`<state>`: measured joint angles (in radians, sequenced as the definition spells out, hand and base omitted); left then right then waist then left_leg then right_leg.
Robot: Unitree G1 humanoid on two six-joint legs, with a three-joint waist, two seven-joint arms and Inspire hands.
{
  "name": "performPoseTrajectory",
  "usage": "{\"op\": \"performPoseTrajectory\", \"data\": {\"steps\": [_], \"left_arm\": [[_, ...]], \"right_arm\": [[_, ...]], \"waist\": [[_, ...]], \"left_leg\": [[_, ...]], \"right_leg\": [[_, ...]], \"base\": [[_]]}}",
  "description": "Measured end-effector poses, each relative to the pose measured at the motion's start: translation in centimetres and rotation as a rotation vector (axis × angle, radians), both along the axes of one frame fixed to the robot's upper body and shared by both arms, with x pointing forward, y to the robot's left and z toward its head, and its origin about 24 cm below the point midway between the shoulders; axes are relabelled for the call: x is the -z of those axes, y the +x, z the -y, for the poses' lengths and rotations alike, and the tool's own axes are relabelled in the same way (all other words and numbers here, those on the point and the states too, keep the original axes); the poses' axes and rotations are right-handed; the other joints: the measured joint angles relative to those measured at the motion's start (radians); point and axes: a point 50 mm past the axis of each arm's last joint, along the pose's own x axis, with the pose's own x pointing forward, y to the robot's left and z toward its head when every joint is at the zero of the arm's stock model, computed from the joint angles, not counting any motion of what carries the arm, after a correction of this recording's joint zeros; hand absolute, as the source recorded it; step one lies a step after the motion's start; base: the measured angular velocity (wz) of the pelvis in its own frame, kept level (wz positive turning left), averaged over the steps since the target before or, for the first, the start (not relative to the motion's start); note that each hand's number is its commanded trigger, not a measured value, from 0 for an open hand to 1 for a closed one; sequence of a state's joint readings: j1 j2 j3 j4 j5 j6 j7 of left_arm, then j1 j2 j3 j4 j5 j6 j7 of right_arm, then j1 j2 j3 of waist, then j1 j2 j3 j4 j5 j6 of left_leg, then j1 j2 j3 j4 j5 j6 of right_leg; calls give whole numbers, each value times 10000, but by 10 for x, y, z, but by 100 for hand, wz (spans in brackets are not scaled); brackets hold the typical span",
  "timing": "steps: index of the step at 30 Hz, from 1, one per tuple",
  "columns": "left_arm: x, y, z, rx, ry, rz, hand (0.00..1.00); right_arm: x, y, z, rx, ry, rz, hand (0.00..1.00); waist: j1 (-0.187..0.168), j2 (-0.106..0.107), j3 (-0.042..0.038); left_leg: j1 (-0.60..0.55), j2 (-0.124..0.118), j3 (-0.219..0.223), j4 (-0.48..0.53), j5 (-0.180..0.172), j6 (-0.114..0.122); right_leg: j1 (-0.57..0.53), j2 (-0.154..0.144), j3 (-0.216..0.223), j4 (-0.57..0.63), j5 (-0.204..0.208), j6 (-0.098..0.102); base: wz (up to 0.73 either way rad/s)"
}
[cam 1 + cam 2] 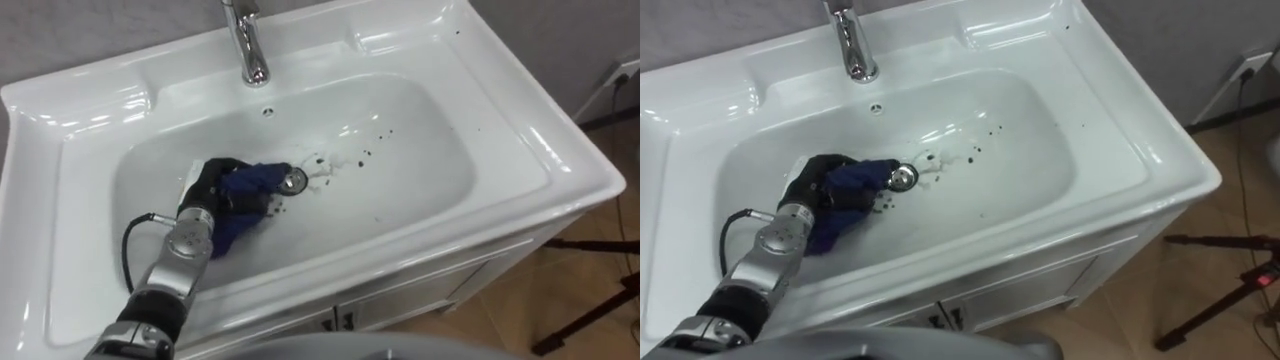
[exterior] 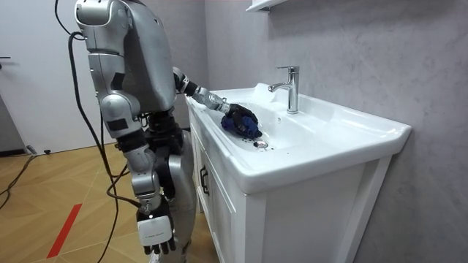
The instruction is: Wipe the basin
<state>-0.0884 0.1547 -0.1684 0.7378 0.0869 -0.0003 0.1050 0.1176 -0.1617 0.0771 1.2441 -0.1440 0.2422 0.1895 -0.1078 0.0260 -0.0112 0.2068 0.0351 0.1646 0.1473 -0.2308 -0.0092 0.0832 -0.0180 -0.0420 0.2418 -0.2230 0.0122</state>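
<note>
The fingers of the left hand [image 1: 212,192] are curled down over a dark blue cloth [image 1: 252,181], bunching it against the floor of the basin [image 1: 430,175]. The black hand covers much of the cloth. The cloth looks soft and crumpled, folded over itself instead of spread flat, so I judge that only a small patch of it meets the surface.

Its leading edge lies just beside the round metal drain [image 1: 293,180], perhaps touching it. Past the drain, on the robot's right, a scatter of dark specks [image 1: 365,155] dots the white bowl. A smeared cluster sits near the drain and looser dots run up the far slope. A few more sit on the flat rim at the right.

The task therefore looks to be at an early or middle stage. The cloth is in hand and down in the bowl, and the part under and behind the hand looks clean. The speckled right half and the rim are still to be wiped.

The basin is glossy white ceramic, a rounded rectangular bowl in a broad flat rim, smooth enough to throw highlights. A chrome tap [image 1: 246,40] stands at its back edge, with a small overflow hole below it. It all sits on a white cabinet [image 2: 292,219].

In the room view the right hand [image 2: 156,232] hangs by the robot's thigh, its fingers apparently loose, above a wooden floor [image 2: 58,197].
</note>
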Motion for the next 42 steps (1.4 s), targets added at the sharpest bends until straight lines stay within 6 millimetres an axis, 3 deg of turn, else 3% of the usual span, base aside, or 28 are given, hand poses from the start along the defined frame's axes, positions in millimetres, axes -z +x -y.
{"op": "performPoseTrajectory", "data": {"steps": [5,11,18,22,29,30,31,34,42], "left_arm": [[-4,7,5,117,-346,120,100],[-9,21,17,25,-1102,227,100],[-25,54,28,124,-1218,595,100],[-33,73,24,-389,-1423,445,100],[-41,88,8,-1784,-2053,308,100],[-44,91,5,-1886,-2089,373,100],[-47,94,3,-1995,-2184,389,100],[-48,95,-1,-2229,-2375,350,100],[-56,101,-9,-2177,-2407,374,100]], "right_arm": [[0,2,0,-30,-145,78,0],[0,13,-2,568,-88,341,0],[-1,21,1,1394,-268,782,0],[-2,22,4,1576,-340,930,0],[-2,14,9,1705,-409,642,0],[-3,14,10,1698,-396,669,0],[-3,14,12,1698,-436,699,0],[-4,12,15,1755,-513,657,0],[-5,11,20,1641,-563,824,0]], "waist": [[-21,14,16],[-567,104,102],[-1021,261,199],[-1248,297,234],[-1770,266,255],[-1904,296,295],[-1928,338,339],[-1971,439,364],[-2166,568,352]], "left_leg": [[-211,27,272,48,0,0],[-642,34,528,50,0,0],[-1428,43,938,203,10,14],[-1681,5,1161,260,13,20],[-2111,-6,1362,518,42,70],[-2189,-2,1365,545,59,100],[-2249,5,1394,573,65,109],[-2327,-2,1505,585,79,133],[-2652,21,1591,781,80,135]], "right_leg": [[-245,10,76,-35,97,-3],[-706,2,118,3,184,25],[-1801,23,440,462,292,23],[-2296,29,710,734,282,21],[-2779,18,931,930,320,44],[-2829,25,941,901,377,47],[-2870,34,970,842,449,55],[-3014,31,1030,894,519,66],[-3270,43,1124,1009,582,62]], "base": [[-6],[-4],[-14],[-20],[-6],[-4],[-5],[-9],[-3]]}}
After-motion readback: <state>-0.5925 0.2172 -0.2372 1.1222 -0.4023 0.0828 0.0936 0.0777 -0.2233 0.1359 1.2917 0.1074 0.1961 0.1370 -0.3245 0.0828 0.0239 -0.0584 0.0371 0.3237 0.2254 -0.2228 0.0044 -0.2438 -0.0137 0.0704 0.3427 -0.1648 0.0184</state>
